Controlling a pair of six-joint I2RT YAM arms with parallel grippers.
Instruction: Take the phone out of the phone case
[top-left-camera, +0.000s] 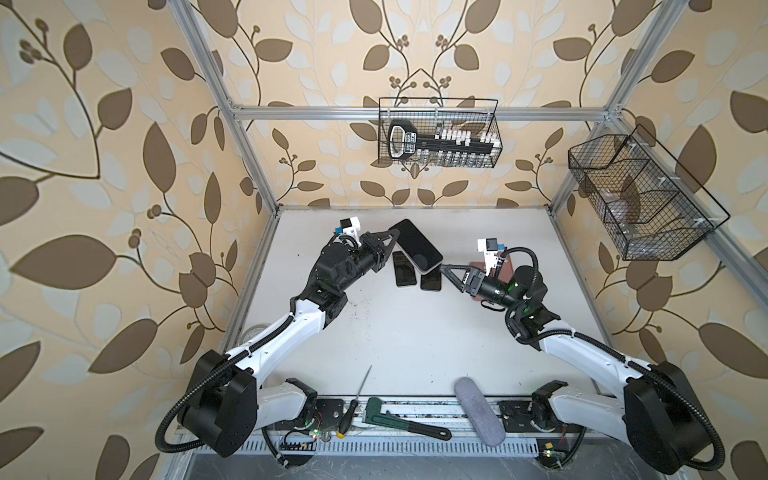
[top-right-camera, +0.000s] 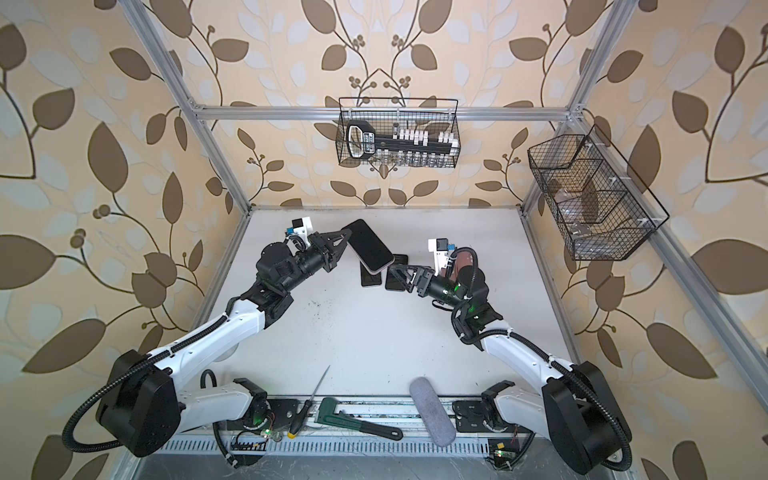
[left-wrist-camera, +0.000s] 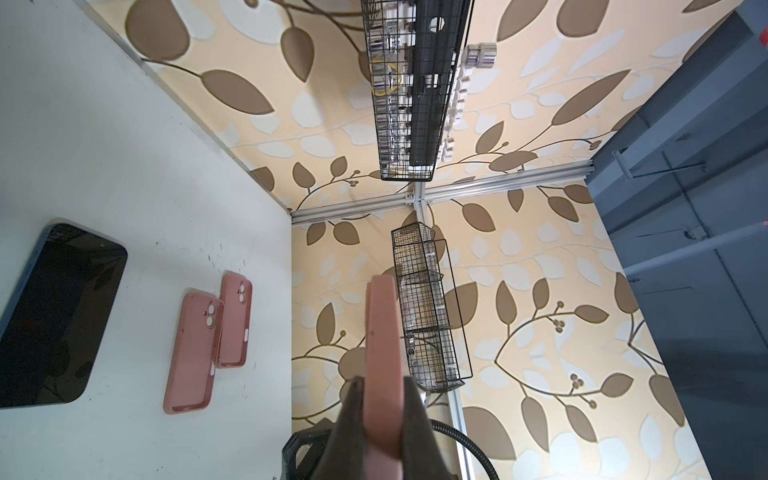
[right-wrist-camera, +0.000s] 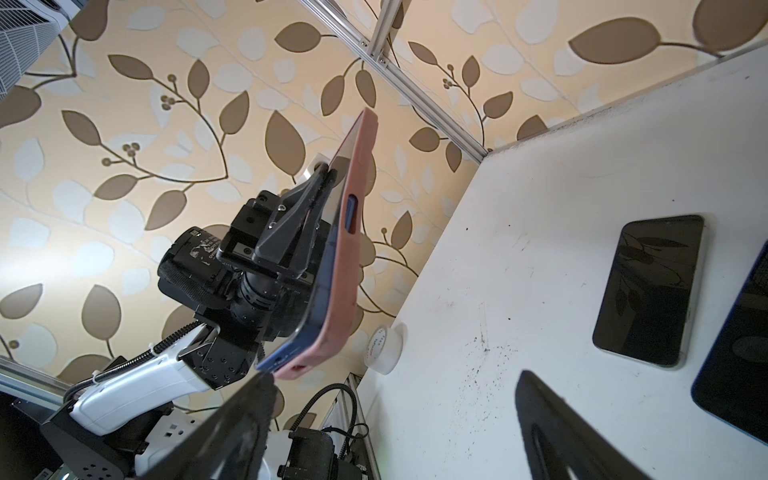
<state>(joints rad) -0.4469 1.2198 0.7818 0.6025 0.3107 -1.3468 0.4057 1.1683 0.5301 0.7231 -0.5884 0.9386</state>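
Note:
In both top views the phone hangs tilted above the table, dark screen up, inside the pink phone case. My left gripper is shut on its far end. In the left wrist view the case's pink edge stands between the left gripper jaws. The phone's blue edge shows beside the case. My right gripper is open at the phone's lower corner, and one fingertip is right against that corner.
Two bare phones lie under the held one. Two empty pink cases lie beyond. A screwdriver, pipe wrench and grey roll sit at the front edge. Wire baskets hang on the walls.

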